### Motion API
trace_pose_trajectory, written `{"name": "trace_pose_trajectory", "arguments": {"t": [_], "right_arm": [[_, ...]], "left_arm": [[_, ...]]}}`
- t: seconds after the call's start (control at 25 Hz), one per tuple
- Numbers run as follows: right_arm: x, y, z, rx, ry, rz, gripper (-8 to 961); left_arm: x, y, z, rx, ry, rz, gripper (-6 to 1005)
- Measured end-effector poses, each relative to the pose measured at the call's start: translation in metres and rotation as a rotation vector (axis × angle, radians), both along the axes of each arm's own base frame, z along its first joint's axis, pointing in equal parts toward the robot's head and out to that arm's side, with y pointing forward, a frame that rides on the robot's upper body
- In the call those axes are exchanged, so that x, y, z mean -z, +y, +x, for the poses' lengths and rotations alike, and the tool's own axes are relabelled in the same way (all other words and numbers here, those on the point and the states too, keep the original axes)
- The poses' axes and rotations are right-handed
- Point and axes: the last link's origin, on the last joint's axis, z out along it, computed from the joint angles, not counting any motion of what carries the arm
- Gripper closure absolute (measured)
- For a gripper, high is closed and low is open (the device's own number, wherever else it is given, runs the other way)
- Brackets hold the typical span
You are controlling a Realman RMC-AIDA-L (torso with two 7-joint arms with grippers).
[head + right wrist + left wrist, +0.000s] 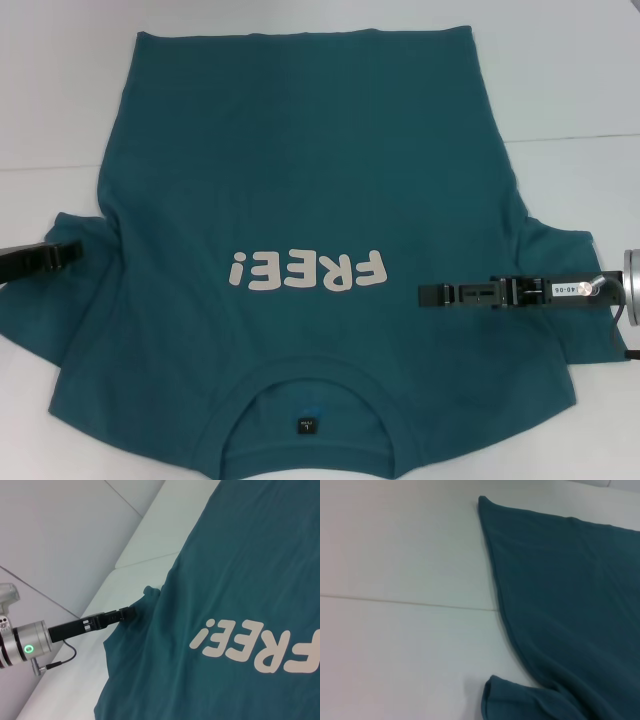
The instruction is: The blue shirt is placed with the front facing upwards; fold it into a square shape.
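One blue shirt [300,190], two hands: left hand [68,252], right hand [432,295].

The blue shirt [300,200] runs off the head view's near edge, its shoulders cut away. The collar label [304,424] is too small to read.

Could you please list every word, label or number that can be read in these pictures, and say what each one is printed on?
"FREE!" in off-white letters on the chest of the blue shirt, upside down in the head view.
Small dark label inside the collar: one pale mark, too small to read.
White sticker on the right pincer: short dark characters, too blurred to read.
The left pincer shows no text.
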Motion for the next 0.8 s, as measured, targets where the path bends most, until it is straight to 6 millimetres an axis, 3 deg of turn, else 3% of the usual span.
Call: {"name": "trace_pose_trajectory", "arguments": {"t": [0.2,0.64,0.8], "right_arm": [[-0.0004,0.0000,0.0002,0.002,0.000,0.000,29],[-0.0004,0.0001,0.0004,0.003,0.001,0.001,29],[-0.0005,0.0001,0.0004,0.003,0.001,0.001,29]], "left_arm": [[0.0002,-0.0010,-0.0023,-0.006,0.023,-0.013,414],[-0.0027,-0.0016,-0.0030,-0.005,0.043,-0.008,886],[-0.0031,-0.0022,-0.0034,-0.005,0.044,-0.007,976]]}}
